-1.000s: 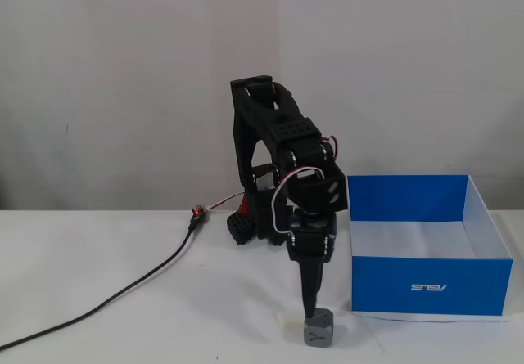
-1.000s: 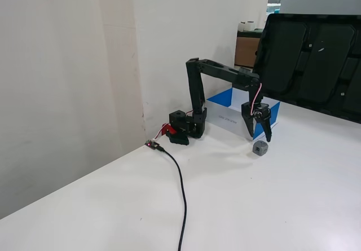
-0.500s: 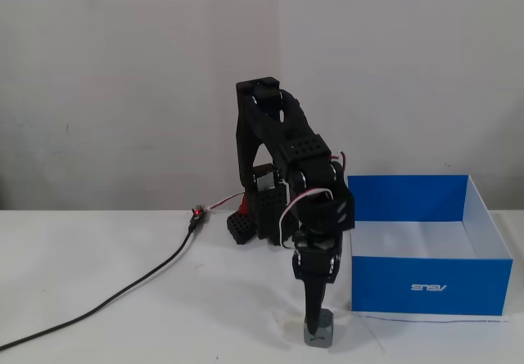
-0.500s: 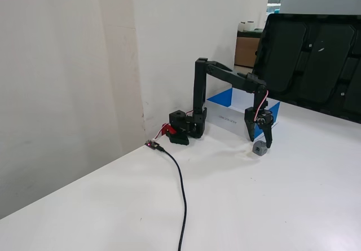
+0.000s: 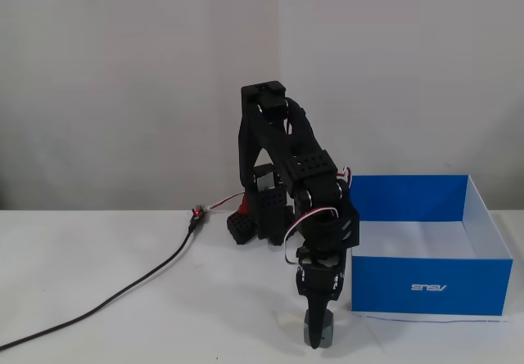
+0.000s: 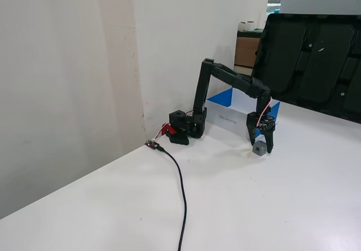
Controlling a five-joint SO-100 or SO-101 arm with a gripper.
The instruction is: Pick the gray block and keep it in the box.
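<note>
The gray block is a small dark-gray cube resting on the white table, left of the box's front corner. It also shows in the other fixed view. My gripper points straight down over it, one finger on each side of the block, jaws apart. In a fixed view the gripper is seen edge-on and its front finger covers part of the block. The box has bright blue walls and a white inside, stands open to the right of the gripper, and looks empty. It sits behind the arm in the other fixed view.
The arm's base stands near the wall, with a black cable running from it across the table toward the front. A black panel leans at the back right. The table's front edge is out of view.
</note>
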